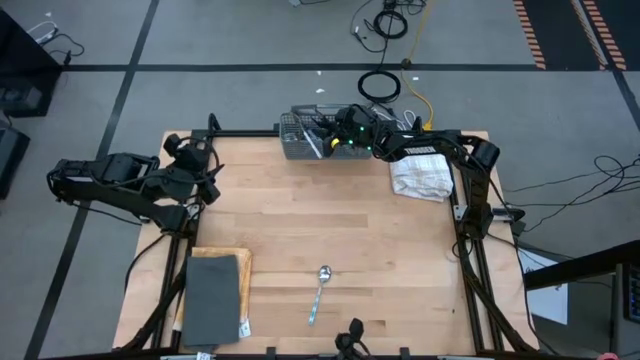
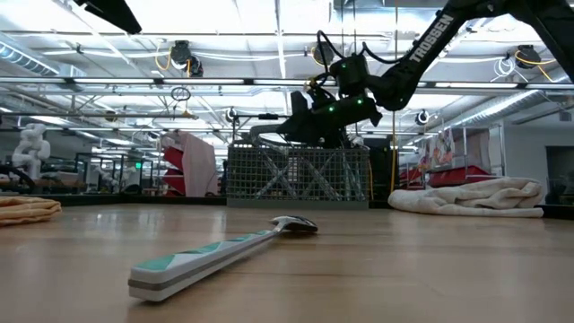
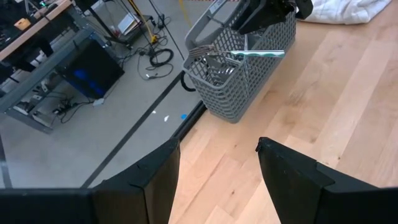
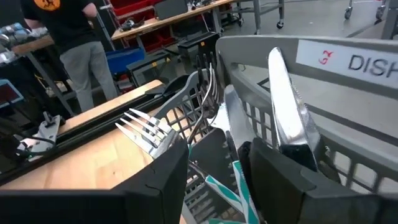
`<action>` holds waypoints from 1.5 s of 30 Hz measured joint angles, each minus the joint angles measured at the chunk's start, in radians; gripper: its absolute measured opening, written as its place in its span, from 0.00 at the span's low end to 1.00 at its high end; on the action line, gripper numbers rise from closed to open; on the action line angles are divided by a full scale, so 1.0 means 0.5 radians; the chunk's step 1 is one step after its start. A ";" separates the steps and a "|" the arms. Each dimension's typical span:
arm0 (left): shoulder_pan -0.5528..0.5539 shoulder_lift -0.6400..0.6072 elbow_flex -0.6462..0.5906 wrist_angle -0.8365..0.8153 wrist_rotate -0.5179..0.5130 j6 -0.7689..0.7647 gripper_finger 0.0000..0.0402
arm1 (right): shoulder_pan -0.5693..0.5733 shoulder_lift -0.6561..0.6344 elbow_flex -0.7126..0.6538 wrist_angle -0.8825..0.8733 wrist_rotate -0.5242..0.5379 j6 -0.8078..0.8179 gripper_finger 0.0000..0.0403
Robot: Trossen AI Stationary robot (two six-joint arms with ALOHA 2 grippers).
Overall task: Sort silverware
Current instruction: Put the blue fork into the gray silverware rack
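The right gripper (image 1: 343,133) hung over the basket (image 1: 305,140) at the table's far edge, fingers part open. Best lift straight up, clear of the forks (image 4: 146,134). A knife's blade pointed up and away. A spoon (image 1: 320,292) lay near the front edge, bowl toward the basket. The left gripper (image 3: 214,171) waited, fingers spread.

Both arms (image 1: 120,180) are dark, built from boxy black segments. The right arm (image 2: 430,40) carries white "TROSSEN" lettering along its link. Small green indicator lights glow on its wrist housing (image 2: 336,106). Black cables run along the joints. The fingers (image 3: 292,180) are matte black, flat-faced, angular blocks with bevelled edges and no visible markings.
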 joint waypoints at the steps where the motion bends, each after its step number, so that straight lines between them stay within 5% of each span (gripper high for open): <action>1: 0.000 0.000 0.000 0.000 -0.001 0.000 0.56 | 0.003 -0.020 -0.003 -0.007 0.001 -0.007 0.40; 7: 0.000 0.000 0.000 0.000 0.000 -0.001 0.56 | 0.044 -0.248 0.014 -0.168 -0.006 -0.009 0.40; 12: 0.000 0.000 0.000 0.001 0.000 0.000 0.56 | 0.211 -0.368 0.138 -0.780 0.032 -0.203 0.40; 20: 0.000 0.000 0.001 0.002 0.000 0.000 0.56 | 0.395 -0.243 0.632 -1.416 0.413 -0.480 0.40; 28: 0.000 0.000 0.001 0.002 0.001 0.000 0.56 | 0.365 -0.062 0.955 -1.564 0.428 -0.484 0.40; 45: -0.001 0.000 0.001 0.001 0.001 -0.002 0.56 | 0.288 0.073 0.978 -1.621 0.455 -0.436 0.40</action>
